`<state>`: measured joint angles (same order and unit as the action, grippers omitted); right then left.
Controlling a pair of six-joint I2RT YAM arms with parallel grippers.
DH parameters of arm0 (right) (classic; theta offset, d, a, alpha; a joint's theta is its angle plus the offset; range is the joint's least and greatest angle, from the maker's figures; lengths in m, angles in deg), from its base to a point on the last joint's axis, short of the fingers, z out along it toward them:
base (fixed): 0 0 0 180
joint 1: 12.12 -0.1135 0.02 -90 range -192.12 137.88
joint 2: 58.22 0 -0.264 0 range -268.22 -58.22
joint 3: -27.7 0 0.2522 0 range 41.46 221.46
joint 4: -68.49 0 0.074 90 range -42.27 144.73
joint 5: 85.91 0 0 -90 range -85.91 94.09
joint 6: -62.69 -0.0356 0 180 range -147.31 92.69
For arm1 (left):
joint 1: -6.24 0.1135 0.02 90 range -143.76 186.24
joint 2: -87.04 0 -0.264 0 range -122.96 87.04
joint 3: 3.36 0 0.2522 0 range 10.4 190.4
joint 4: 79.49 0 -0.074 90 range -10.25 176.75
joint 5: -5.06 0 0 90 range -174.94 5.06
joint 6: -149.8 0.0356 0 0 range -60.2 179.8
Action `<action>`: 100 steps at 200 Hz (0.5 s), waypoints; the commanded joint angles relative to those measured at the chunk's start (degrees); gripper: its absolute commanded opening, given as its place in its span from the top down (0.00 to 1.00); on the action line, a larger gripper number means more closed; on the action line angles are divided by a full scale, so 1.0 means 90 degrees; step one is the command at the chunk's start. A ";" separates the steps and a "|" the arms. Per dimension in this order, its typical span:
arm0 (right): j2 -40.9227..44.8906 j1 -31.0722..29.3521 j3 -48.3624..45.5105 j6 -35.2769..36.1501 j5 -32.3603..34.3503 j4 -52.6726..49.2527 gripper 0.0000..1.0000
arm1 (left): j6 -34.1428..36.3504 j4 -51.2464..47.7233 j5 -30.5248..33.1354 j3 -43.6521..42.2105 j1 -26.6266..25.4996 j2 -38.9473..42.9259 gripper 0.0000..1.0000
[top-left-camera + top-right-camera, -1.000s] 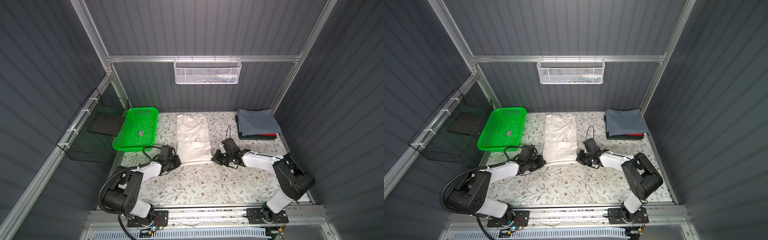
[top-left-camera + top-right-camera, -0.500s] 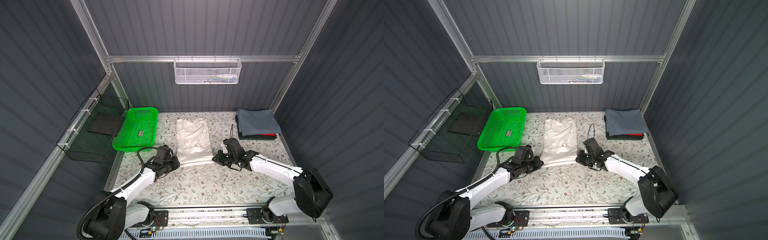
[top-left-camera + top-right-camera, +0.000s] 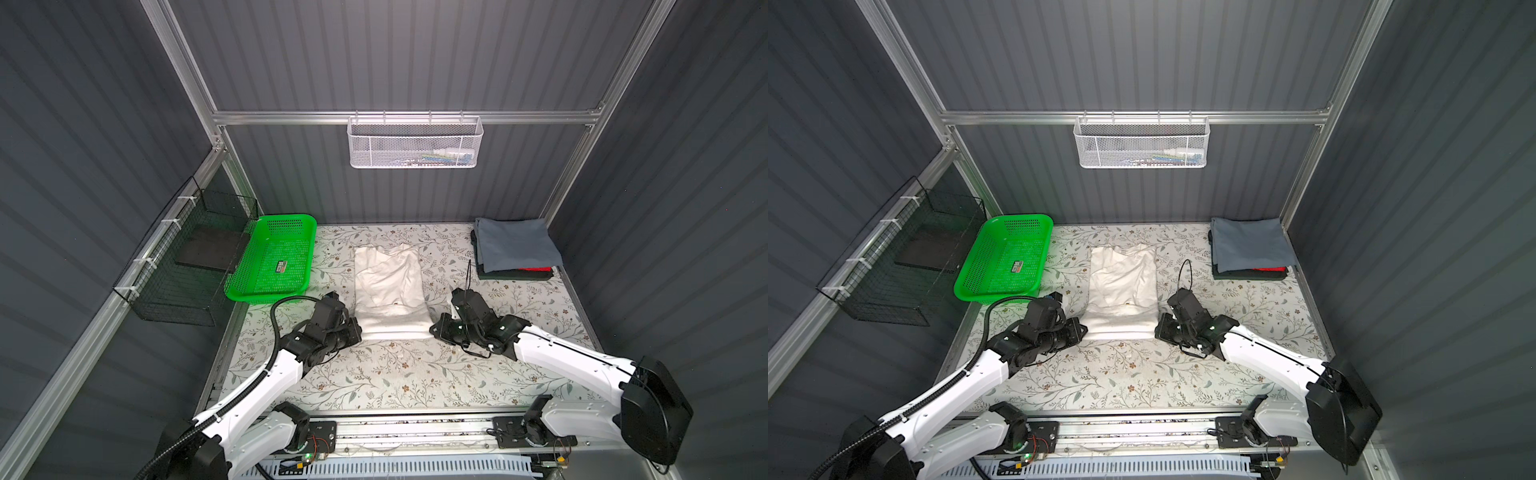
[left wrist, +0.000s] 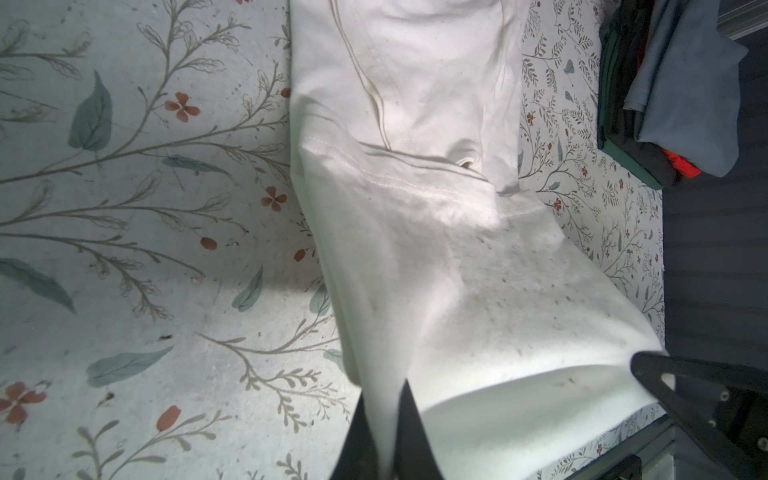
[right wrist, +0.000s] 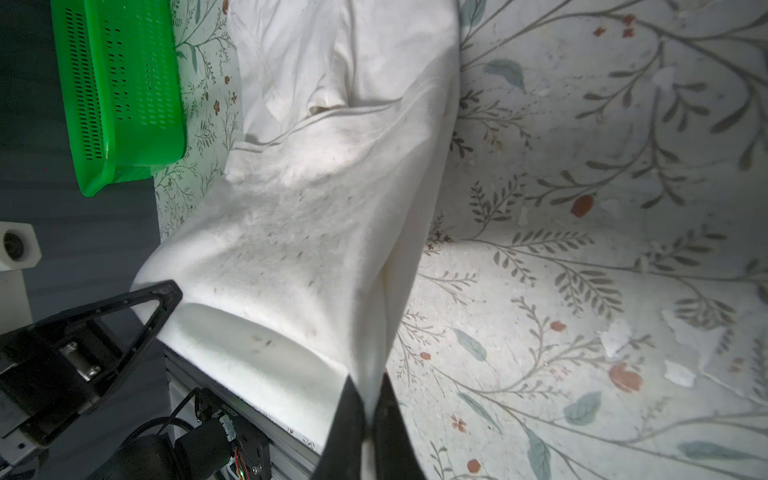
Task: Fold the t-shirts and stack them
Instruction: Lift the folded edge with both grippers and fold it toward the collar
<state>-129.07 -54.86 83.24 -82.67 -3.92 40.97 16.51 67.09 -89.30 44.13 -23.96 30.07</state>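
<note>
left gripper [image 3: 357, 329] and right gripper [image 3: 433, 331], jaws tight on the 2 near corners of the cream tee [image 3: 388, 282]

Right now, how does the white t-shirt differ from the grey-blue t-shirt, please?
The white t-shirt is a long strip mid-table; the grey-blue t-shirt a compact fold atop the stack. The left end effector and right end effector pinch the white one; nothing touches the grey-blue one.
</note>
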 commanded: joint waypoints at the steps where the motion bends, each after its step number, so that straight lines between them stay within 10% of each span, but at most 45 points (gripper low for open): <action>1: 0.0291 -0.0171 -0.0106 -0.0152 0.0472 -0.0339 1.00 | -0.0271 -0.0379 0.0256 -0.0132 -0.0093 0.0336 1.00; 100: 0.1260 -0.1110 -0.0287 -0.0662 0.1325 -0.0742 1.00 | -0.0708 -0.1410 0.0514 -0.0235 -0.0684 0.1656 1.00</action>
<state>-119.58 -63.38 81.38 -86.75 3.05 37.19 11.44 59.57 -87.00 41.82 -29.55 43.16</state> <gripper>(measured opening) 0.058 0.083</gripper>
